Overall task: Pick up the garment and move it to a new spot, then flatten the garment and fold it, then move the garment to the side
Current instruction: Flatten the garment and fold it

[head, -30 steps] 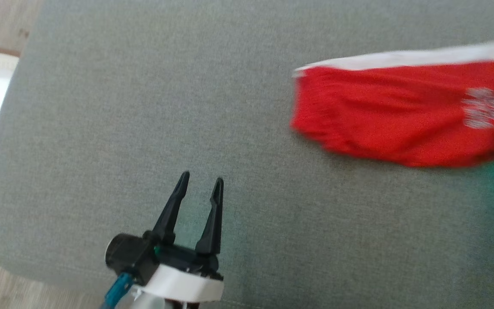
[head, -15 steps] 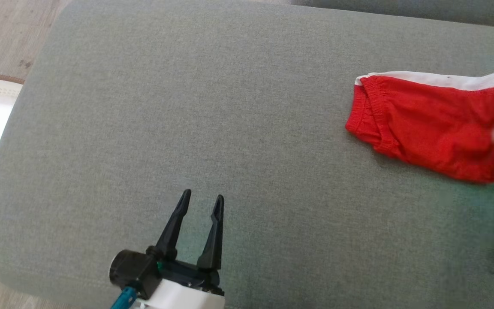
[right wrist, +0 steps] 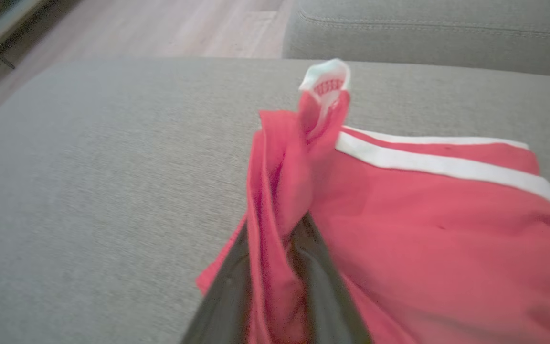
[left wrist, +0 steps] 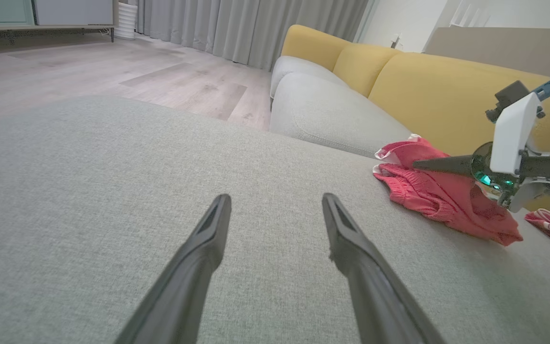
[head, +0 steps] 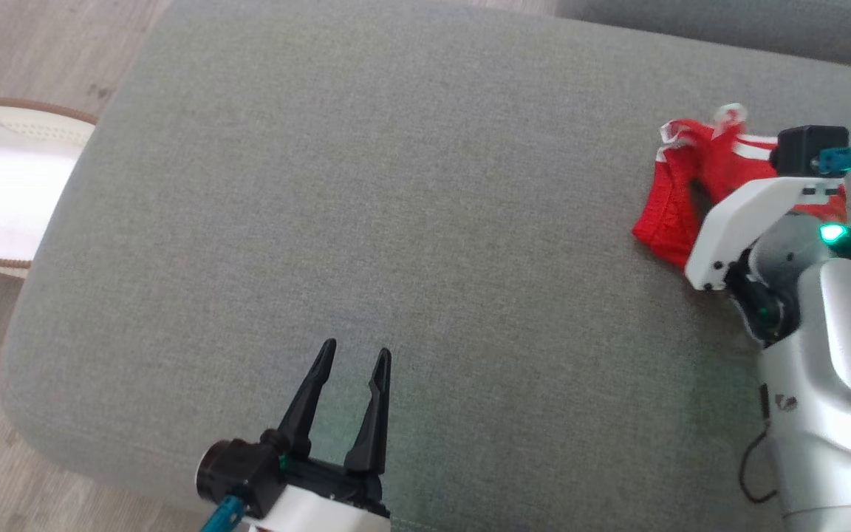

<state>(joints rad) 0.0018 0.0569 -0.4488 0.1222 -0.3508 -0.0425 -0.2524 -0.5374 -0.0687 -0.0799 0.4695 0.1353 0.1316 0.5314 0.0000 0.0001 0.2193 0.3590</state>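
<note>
Bunched red garment, woven gry cushion

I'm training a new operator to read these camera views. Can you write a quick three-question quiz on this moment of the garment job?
1. Multiple choice: what lies between the fingers of the right end effector? A) a fold of the red garment; B) a strap; C) nothing.
2. True or false: the left end effector stands open over the bare grey cushion, apart from the garment.
3. Fill in: the stripe along the garment's edge is ___.

Key: 1 A; 2 true; 3 white.
</note>
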